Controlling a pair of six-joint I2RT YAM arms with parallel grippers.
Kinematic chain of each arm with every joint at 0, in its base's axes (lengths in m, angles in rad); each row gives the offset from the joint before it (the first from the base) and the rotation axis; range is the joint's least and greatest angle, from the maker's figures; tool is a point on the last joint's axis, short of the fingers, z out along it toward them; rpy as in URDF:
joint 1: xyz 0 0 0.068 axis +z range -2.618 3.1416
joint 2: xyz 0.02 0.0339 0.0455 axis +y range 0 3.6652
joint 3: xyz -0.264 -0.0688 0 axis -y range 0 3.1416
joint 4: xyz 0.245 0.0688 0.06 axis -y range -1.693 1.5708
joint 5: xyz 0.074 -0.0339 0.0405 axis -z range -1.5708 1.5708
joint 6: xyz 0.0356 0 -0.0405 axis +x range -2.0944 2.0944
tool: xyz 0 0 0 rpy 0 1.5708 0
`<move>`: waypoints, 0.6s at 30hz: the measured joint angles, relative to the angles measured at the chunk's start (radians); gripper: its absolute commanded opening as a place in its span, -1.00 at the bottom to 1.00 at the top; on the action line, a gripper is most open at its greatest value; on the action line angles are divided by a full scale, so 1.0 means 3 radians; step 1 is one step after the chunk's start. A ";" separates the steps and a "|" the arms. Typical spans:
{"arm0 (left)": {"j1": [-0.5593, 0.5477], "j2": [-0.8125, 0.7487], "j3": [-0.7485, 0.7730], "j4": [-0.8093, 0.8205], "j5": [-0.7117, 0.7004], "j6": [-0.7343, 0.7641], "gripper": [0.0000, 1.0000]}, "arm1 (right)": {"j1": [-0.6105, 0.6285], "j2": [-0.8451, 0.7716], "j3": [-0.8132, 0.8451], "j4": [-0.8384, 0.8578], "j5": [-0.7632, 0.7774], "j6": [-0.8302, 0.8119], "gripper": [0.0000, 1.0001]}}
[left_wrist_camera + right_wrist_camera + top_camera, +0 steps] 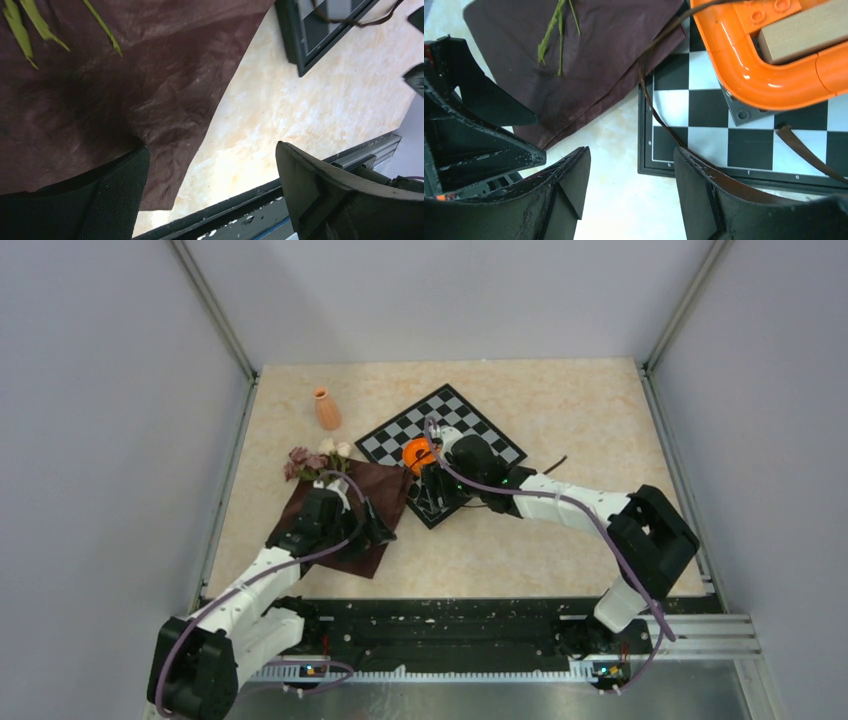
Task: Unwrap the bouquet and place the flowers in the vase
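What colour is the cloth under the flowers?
The cloth is a plain dark maroon-brown, seen best in the left wrist view.

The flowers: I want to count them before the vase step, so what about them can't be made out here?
Top external: the flowers show only tiny heads, too small to count; the left arm covers their stems.
Left wrist: only green stem ends; the top edge cuts off the rest.
Right wrist: thin stems run off the top edge; no heads in view.
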 measured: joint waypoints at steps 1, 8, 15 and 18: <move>0.0000 -0.0005 0.0090 -0.0092 -0.0048 0.0022 0.97 | 0.0000 0.0025 0.0046 -0.0005 -0.0001 0.0017 0.24; 0.0111 0.0004 0.0857 -0.0369 -0.0324 0.0234 0.97 | 0.0004 0.0324 0.0483 -0.0032 -0.0004 0.0027 0.17; 0.0781 0.0112 0.0899 -0.0409 -0.0322 0.0301 0.97 | 0.0004 0.0759 0.0963 -0.0193 0.0034 0.0032 0.16; 0.1115 0.0090 0.0842 -0.0406 -0.0317 0.0275 0.97 | 0.0006 0.0910 0.1066 -0.0253 0.0051 0.0050 0.15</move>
